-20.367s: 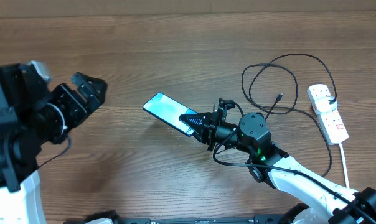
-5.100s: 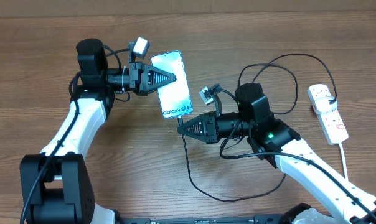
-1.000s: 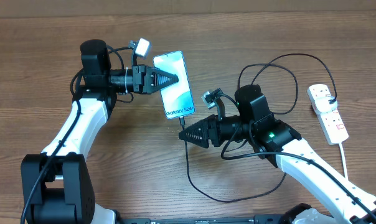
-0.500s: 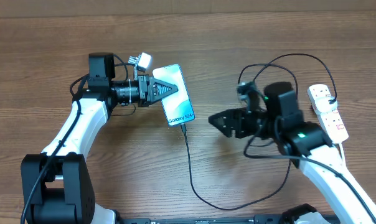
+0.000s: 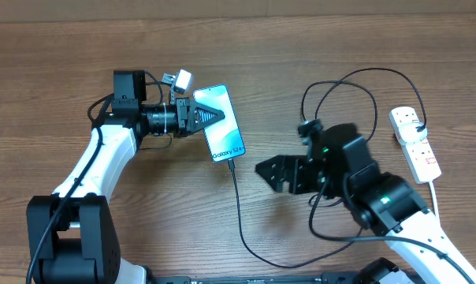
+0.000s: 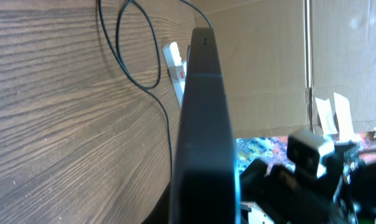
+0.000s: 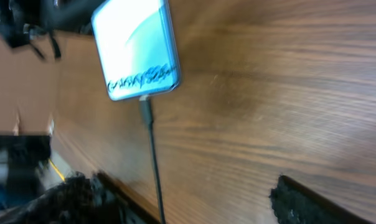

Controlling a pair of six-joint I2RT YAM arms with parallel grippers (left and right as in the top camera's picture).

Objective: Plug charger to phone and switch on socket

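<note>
The phone point(image 5: 224, 126), its light blue screen lit, is held up over the table by my left gripper point(image 5: 214, 116), which is shut on its left edge. The left wrist view shows the phone point(image 6: 203, 124) edge-on as a dark slab. The charger point(image 5: 239, 213) has its tip in the phone's lower end; its thin black cable hangs down, then loops right toward the socket point(image 5: 415, 142) at the far right. My right gripper point(image 5: 268, 175) stands open and holds nothing, right of the cable and apart from it. The right wrist view shows the phone point(image 7: 135, 46), the plugged charger point(image 7: 152, 155) and two dark fingertips point(image 7: 303, 202).
Loose loops of the black cable point(image 5: 344, 102) lie behind my right arm, near the socket. A brown cardboard wall point(image 6: 263, 56) rises beyond the table's far edge. The socket's white cord point(image 5: 436, 201) runs toward the table's front right.
My right gripper has opened wide, released the charger and drawn back to the right of the phone. The plug stays in the phone. My left gripper keeps its hold and has shifted slightly.
</note>
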